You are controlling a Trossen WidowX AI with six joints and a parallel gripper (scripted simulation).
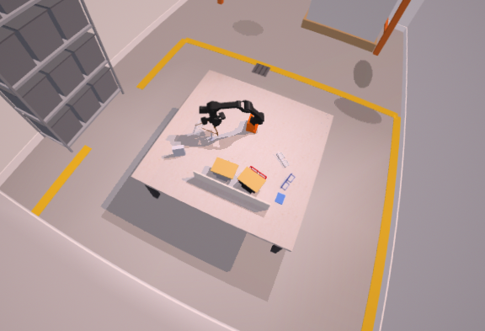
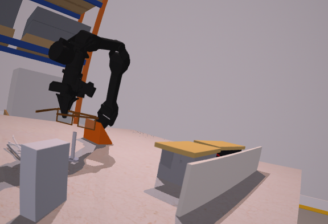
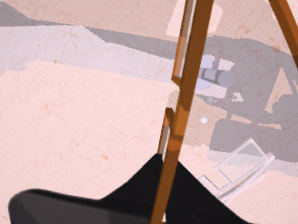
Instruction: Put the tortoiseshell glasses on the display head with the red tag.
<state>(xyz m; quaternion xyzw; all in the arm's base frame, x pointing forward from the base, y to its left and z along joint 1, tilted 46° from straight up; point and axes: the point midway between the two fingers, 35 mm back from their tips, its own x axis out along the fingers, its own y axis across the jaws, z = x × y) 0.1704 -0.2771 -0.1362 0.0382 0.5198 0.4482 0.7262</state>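
Note:
The tortoiseshell glasses hang in the air above the table, temples spread. My gripper points down and is shut on their frame near one lens, off the middle. Two yellow-topped blocks stand side by side; in the exterior view the near one shows a grey body. They may be the display heads, but no nose or ears can be made out. A red strip is beside the right-hand block; I cannot tell if it is the tag.
A long pale panel stands along the blocks. A grey box stands nearer the exterior camera. A thin post and pale glasses are below the gripper. Blue glasses lie at the far side.

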